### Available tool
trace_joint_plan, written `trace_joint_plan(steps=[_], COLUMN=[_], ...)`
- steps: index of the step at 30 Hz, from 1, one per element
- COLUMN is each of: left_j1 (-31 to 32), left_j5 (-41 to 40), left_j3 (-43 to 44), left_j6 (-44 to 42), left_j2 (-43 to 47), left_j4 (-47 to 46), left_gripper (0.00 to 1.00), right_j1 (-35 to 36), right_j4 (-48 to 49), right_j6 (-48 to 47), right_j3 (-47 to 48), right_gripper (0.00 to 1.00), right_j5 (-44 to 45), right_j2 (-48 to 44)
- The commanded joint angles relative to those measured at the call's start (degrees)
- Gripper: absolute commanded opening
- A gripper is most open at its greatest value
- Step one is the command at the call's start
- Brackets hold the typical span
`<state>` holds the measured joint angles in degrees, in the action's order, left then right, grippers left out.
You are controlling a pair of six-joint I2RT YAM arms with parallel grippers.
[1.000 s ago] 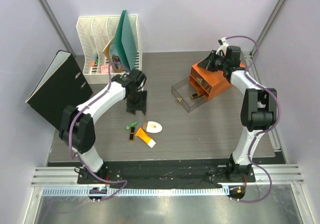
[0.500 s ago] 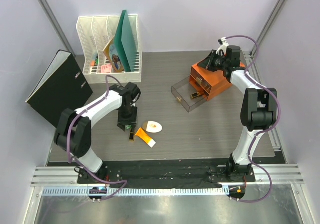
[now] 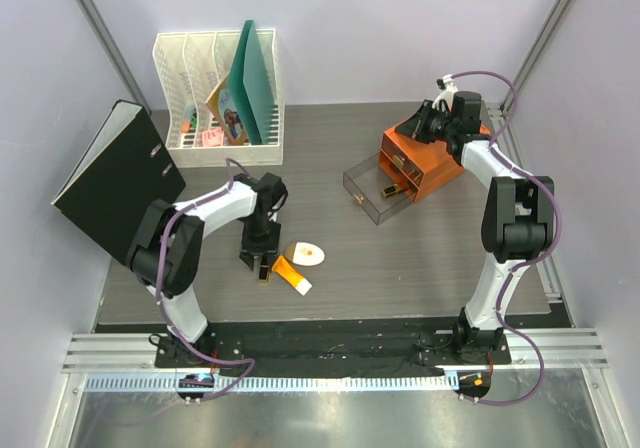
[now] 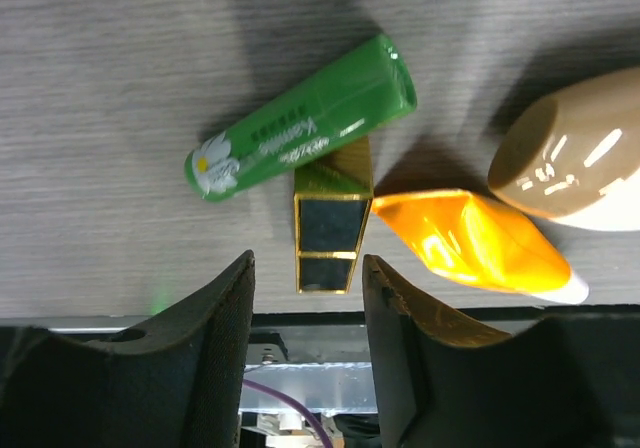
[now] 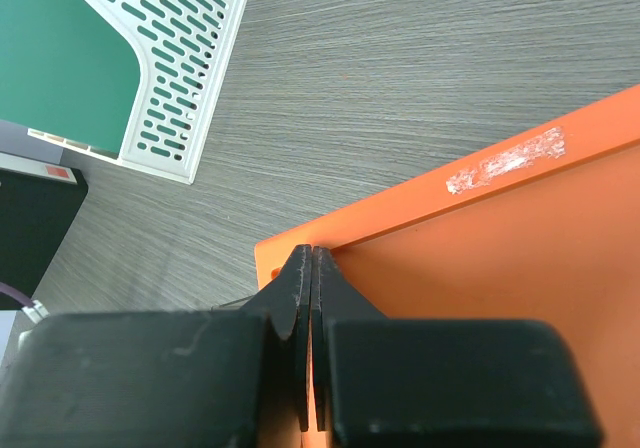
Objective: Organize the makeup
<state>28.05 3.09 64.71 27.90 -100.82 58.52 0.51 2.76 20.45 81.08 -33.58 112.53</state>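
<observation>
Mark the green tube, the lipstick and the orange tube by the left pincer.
green tube (image 4: 300, 118), left wrist view, middle of its labelled body
lipstick (image 4: 328, 230), left wrist view, black side panel
orange tube (image 4: 460, 240), left wrist view, glossy orange body

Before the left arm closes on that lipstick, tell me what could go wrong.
The green tube lies against the far end of the black-gold lipstick, so a lift may drag or roll it. The orange tube crowds the lipstick's side; the fingers could pinch it too, or knock it into the compact.
</observation>
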Motion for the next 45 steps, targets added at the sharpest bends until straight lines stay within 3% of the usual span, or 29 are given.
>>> trace_joint_plan(steps=[1, 7, 11, 14, 17, 25, 30, 38, 43, 45], left_j1=[0.3, 0.3, 0.3, 0.3, 0.3, 0.6, 3.0, 8.3, 9.0, 9.2], left_j5=[1.0, 0.4, 0.7, 0.7, 1.1, 13.2, 22.6, 29.2, 30.7, 31.0], left_j3=[2.1, 2.4, 3.2, 5.2, 9.6, 24.9, 34.6, 56.6, 59.1, 59.3], left_j6=[-2.1, -2.9, -3.1, -3.6, -3.9, -0.1, 5.1, 9.5, 13.4, 13.8], left_j2=[-1.7, -2.7, -2.8, -0.7, 1.5, 0.4, -8.5, -25.4, -30.6, -31.5], left_j4=[-1.6, -2.1, -2.1, -1.5, -0.1, -7.4, -18.3, -21.5, -26.2, -27.0], left_gripper=[0.46, 0.38, 0.17, 0.08, 0.05, 0.04, 0.03, 0.04, 0.14, 0.26], right_j1=[0.5, 0.5, 0.5, 0.5, 0.5, 0.5, 0.5, 0.5, 0.5, 0.5], right_j4=[-24.9, -24.8, -24.9, -24.8, -24.8, -24.8, -24.8, -24.8, -24.8, -24.9], right_j6=[-4.5, -4.6, -4.5, -4.5, -4.5, -4.5, -4.4, -4.5, -4.5, -4.5], right_j3=[-6.5, -6.5, -6.5, -6.4, -6.3, -6.3, -6.1, -6.1, -6.4, -6.3], right_gripper=[0.01, 0.01, 0.01, 0.01, 0.01, 0.01, 0.01, 0.01, 0.01, 0.01], right_j5=[6.7, 6.7, 6.6, 6.7, 6.8, 6.8, 6.8, 6.8, 6.7, 6.7], right_j2=[8.8, 8.8, 8.8, 8.9, 9.0, 9.0, 9.1, 9.1, 9.0, 9.0])
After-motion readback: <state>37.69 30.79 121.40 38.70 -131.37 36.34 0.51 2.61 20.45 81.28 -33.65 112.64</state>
